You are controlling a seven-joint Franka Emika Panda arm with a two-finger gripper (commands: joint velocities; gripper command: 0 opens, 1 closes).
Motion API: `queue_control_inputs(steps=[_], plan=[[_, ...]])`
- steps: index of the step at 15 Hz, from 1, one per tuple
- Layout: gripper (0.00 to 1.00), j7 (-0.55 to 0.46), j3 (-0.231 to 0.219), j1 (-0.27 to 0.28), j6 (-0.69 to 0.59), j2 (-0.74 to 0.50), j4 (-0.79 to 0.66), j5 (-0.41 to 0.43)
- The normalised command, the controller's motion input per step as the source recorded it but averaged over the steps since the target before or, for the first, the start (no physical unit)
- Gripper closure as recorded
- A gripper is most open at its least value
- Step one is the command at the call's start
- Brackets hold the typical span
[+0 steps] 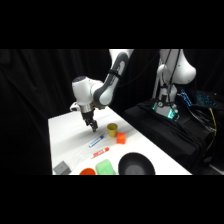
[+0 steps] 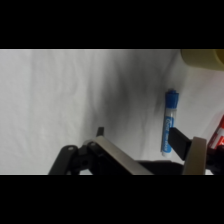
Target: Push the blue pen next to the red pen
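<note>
Side view: hand hangs low over the white counter, just behind the blue pen. The red pen lies near it, toward the counter's front, a gap between them. Yellow cup and orange cube sit beside them.

Wrist view: fingers spread apart, gripping nothing; one fingertip looks just beside the blue pen but is well above it, not touching. Judgement: push not yet begun; closing the gap remains.
</note>
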Motion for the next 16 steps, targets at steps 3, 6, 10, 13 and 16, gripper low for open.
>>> queue_control_inputs(steps=[3,6,10,13,16], plan=[[0.0,-0.18,0.101,-0.085,0.15,0.2,0.16,0.051],[0.0,-0.16,0.087,-0.061,0.14,0.19,0.15,0.014],[0.0,-0.15,0.07,-0.061,0.14,0.15,0.12,-0.009],[0.0,-0.13,0.045,-0.051,0.13,0.09,0.08,-0.046],[0.0,-0.11,0.045,-0.026,0.13,0.06,0.04,-0.059]])
